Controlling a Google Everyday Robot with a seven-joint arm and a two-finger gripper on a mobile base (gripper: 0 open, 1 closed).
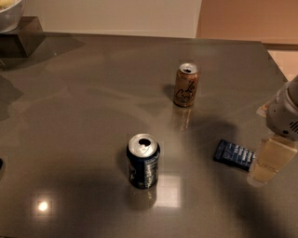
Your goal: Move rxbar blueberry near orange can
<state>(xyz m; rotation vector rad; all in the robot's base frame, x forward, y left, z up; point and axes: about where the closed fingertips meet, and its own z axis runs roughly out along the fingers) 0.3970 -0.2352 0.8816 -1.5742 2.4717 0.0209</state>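
The rxbar blueberry (234,155) lies flat on the grey table at the right, its long side slanting down to the right. My gripper (269,163) hangs at the right edge of the view, low over the bar's right end, which it hides. The orange can (186,85) stands upright further back, about one can's height beyond the bar and a little to its left. The gripper holds nothing that I can see.
A dark blue can (143,161) with an open silver top stands left of the bar, near the table's middle front. A white bowl (9,13) sits on a dark block (22,41) at the far left corner. The table edge (274,60) runs close on the right.
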